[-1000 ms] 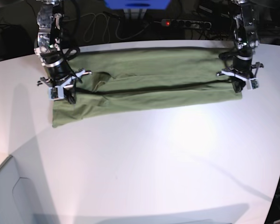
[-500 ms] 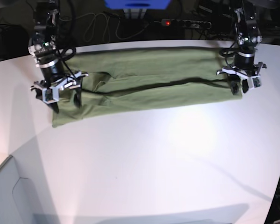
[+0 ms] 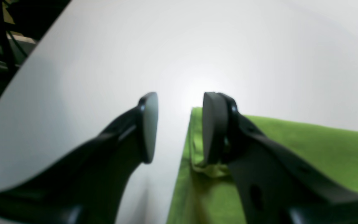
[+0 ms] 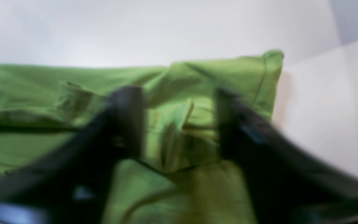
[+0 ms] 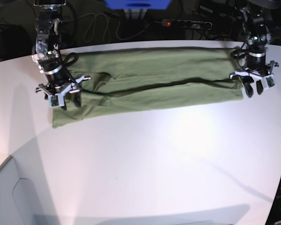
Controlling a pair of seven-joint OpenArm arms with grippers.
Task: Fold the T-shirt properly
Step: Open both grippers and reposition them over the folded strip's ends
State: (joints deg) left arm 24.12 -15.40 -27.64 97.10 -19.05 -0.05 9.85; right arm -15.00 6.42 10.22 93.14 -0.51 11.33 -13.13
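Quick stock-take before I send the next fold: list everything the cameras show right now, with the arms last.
T-shirt: one, olive green, folded into a long band across the far part of the table, a dark fold line along its length.
Table: one, white, bare on the near side.
Power strip: one, black with a red light, behind the table's far edge.
Cables: several, dark, on the floor behind the table.
Blue object: one, top edge of the base view, cut off.
Left gripper: one, black, jaws apart, at the shirt's end on the base view's right, one finger over the cloth edge, holding nothing.
Right gripper: one, black, jaws apart, above the shirt's other end; wrist view is blurred.
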